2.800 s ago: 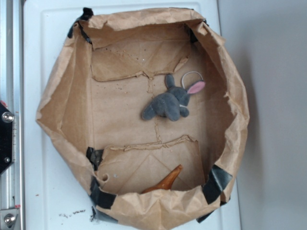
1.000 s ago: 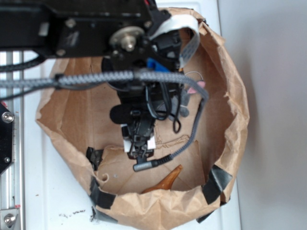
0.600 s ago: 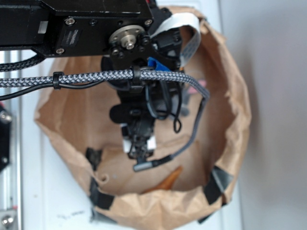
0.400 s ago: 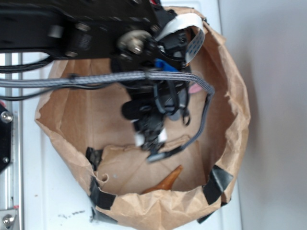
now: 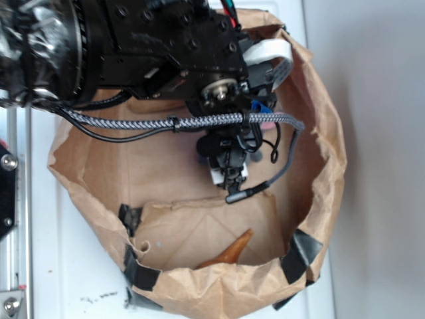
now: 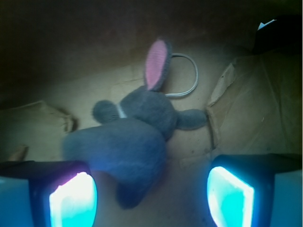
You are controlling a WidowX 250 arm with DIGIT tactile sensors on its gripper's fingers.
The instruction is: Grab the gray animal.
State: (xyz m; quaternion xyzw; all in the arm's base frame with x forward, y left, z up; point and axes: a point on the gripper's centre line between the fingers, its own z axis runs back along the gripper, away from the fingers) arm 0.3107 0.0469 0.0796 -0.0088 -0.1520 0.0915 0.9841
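In your wrist view, the nearest things are the 2 glossy finger pads (image 6: 73, 201), rectangular and glowing cyan, one at each lower corner of the frame. The gripper (image 6: 151, 198) stands wide open with nothing between its jaws, and the gray animal shows beyond the gap.

Just beyond the pads lies the gray animal (image 6: 128, 142), a soft, fuzzy dark-gray plush with a rounded, lumpy body. Its bulk sits between the pads but nearer the left-hand one, and whether that pad touches the fur you cannot tell. 1 stubby limb sticks out toward the right, and a small round paw shows at upper left. Farther back, 1 oval ear stands up with a smooth pink lining, and a thin whitish loop (image 6: 187, 78) curls out beside it.

The plush rests on the creased, matte floor of the brown paper bag (image 5: 86, 166), where torn flap edges curl up on both sides.

From the overhead camera, the black metal arm (image 5: 146, 46) with its braided gray cable (image 5: 179, 121) reaches over the bag and hides the plush. At the bag's near side, an orange-brown pointed object (image 5: 232, 251) lies against the crumpled wall, well apart from the claw
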